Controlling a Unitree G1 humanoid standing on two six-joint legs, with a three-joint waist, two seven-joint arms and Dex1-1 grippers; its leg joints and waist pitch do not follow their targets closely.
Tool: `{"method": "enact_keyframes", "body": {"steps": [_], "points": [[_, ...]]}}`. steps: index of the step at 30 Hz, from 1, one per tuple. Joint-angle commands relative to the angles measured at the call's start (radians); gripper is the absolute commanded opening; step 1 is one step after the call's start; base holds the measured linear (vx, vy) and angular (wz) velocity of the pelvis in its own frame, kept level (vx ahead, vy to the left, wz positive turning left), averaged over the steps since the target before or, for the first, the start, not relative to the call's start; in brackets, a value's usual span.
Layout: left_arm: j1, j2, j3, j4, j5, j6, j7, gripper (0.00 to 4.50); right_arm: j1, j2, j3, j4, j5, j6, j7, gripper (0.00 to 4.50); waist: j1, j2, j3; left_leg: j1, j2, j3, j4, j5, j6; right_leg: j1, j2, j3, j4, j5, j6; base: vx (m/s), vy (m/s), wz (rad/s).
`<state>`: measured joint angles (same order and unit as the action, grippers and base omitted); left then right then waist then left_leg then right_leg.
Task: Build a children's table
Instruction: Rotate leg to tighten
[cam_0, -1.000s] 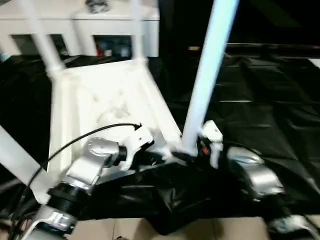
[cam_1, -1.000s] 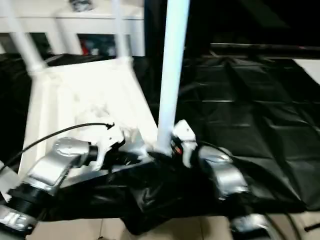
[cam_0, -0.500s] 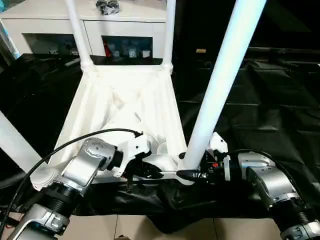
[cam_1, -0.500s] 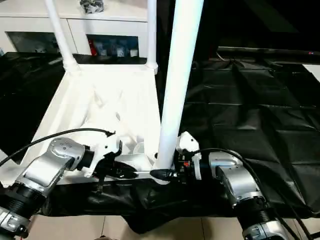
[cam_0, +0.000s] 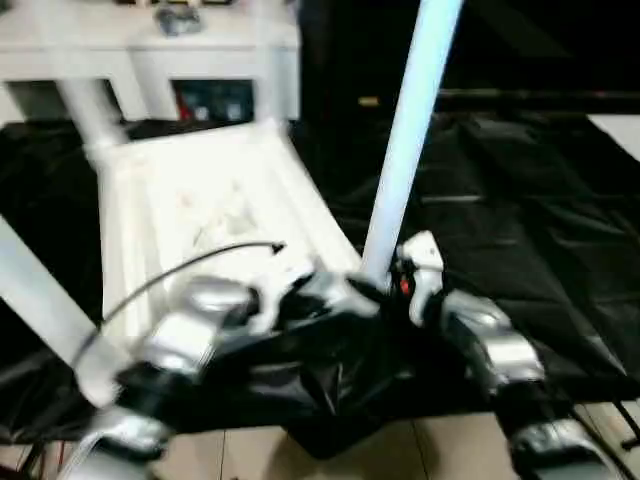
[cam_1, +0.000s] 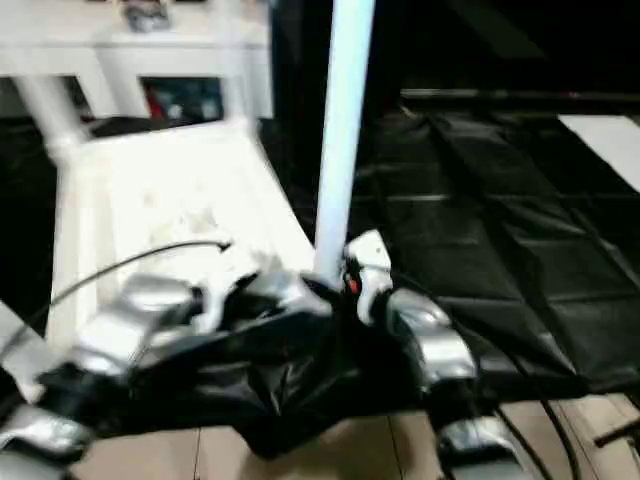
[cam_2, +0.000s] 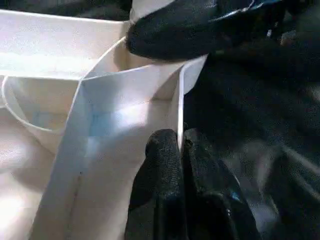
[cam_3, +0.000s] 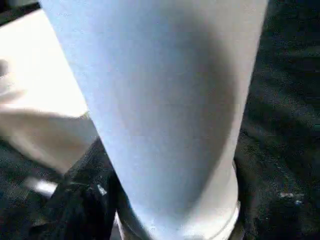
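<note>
The tabletop (cam_0: 200, 200) lies upside down on black sheeting (cam_0: 520, 220), ribbed underside up, with legs standing up from its corners. My two grippers meet at its near right corner.

My head views show the broad layout. The near right leg (cam_0: 405, 150) rises from the corner just ahead of my right gripper (cam_0: 395, 285). Two far legs (cam_0: 85, 120) stand beyond, in front of a white cabinet (cam_0: 150, 60). Another leg (cam_0: 40, 310) slants past my left forearm. The blur there hides both sets of jaws.

My left wrist view gives what the head views cannot. My left gripper (cam_2: 181, 150) has its jaws shut narrow on the thin edge of the tabletop's rim, one finger (cam_2: 162, 155) inside the wall and the other outside. A black finger of my right gripper lies just beyond, over the same corner.

My right wrist view looks straight at the near right leg, very close, seated in its round socket (cam_3: 220, 220). A black finger (cam_3: 95, 185) sits against the leg's side beside the socket. I cannot tell whether my right jaws clamp the leg or stand loose around it.
</note>
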<state>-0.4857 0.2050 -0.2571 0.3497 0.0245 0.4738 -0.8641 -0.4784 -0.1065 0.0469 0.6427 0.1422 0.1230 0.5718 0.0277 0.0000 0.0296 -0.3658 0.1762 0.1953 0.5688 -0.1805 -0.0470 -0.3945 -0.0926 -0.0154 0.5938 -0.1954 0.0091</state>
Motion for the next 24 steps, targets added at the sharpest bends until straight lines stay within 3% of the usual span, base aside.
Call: {"method": "enact_keyframes", "body": {"steps": [1,2,4,7,11,14,17,19,24], "points": [[-0.023,-0.069,-0.032,-0.019,-0.029,0.017,0.016,0.0,0.012,0.062,0.054,0.082,-0.05,0.073,-0.054,2.66,0.004,0.001,-0.04,0.008,0.042,-0.026,-0.078,-0.346,-0.019,0.021,-0.04,0.021,-0.088,-0.338,-0.167,0.0,0.0,0.0],[-0.021,-0.071,-0.035,-0.022,-0.029,0.014,0.011,0.0,0.012,0.067,0.059,0.08,-0.049,0.069,-0.043,2.66,0.004,0.001,-0.04,0.006,0.042,-0.026,-0.078,-0.342,-0.013,0.022,-0.039,0.02,-0.087,-0.329,-0.165,0.0,0.0,0.0],[-0.017,-0.066,-0.035,-0.031,-0.03,0.01,0.003,0.0,0.015,0.077,0.063,0.069,-0.034,0.067,-0.013,3.22,0.005,0.002,-0.041,0.007,0.042,-0.025,-0.077,-0.342,-0.005,0.022,-0.038,0.021,-0.087,-0.312,-0.166,0.0,0.0,0.0],[-0.014,-0.054,-0.037,-0.037,-0.032,-0.002,-0.012,0.0,0.017,0.07,0.067,0.058,-0.027,0.067,0.009,3.46,0.005,0.004,-0.04,0.007,0.043,-0.024,-0.078,-0.341,-0.002,0.022,-0.037,0.02,-0.085,-0.29,-0.174,0.0,0.0,0.0],[0.007,-0.007,-0.057,-0.068,-0.05,-0.058,-0.1,0.0,0.032,0.014,0.108,-0.007,-0.038,0.003,0.127,3.54,0.008,0.004,-0.044,0.004,0.044,-0.024,-0.076,-0.319,0.007,0.026,-0.037,0.02,-0.081,-0.245,-0.179,0.0,0.0,0.0],[0.022,0.029,-0.065,-0.093,-0.061,-0.073,-0.155,0.0,0.064,-0.048,0.147,-0.087,-0.015,-0.019,0.281,3.54,0.013,0.001,-0.048,0.001,0.044,-0.02,-0.067,-0.245,0.047,0.035,-0.034,0.02,-0.066,-0.097,-0.213,0.0,0.0,0.0],[0.033,0.065,-0.069,-0.115,-0.078,-0.084,-0.217,0.0,0.087,-0.116,0.183,-0.136,-0.007,-0.017,0.414,3.54,0.018,0.001,-0.048,0.003,0.044,-0.015,-0.06,-0.192,0.084,0.035,-0.033,0.018,-0.059,-0.018,-0.25,0.0,0.0,0.0],[0.041,0.092,-0.073,-0.13,-0.092,-0.091,-0.266,0.0,0.101,-0.157,0.193,-0.166,0.011,-0.01,0.507,3.54,0.024,0.002,-0.046,0.005,0.046,-0.013,-0.06,-0.202,0.091,0.036,-0.035,0.019,-0.061,-0.04,-0.256,0.0,0.0,0.0],[0.043,0.132,-0.08,-0.131,-0.103,-0.108,-0.325,0.0,0.125,-0.215,0.218,-0.223,0.029,-0.002,0.618,3.54,0.039,0.004,-0.041,0.012,0.052,-0.014,-0.067,-0.25,0.066,0.031,-0.035,0.019,-0.068,-0.133,-0.245,0.0,0.0,0.0]]}}
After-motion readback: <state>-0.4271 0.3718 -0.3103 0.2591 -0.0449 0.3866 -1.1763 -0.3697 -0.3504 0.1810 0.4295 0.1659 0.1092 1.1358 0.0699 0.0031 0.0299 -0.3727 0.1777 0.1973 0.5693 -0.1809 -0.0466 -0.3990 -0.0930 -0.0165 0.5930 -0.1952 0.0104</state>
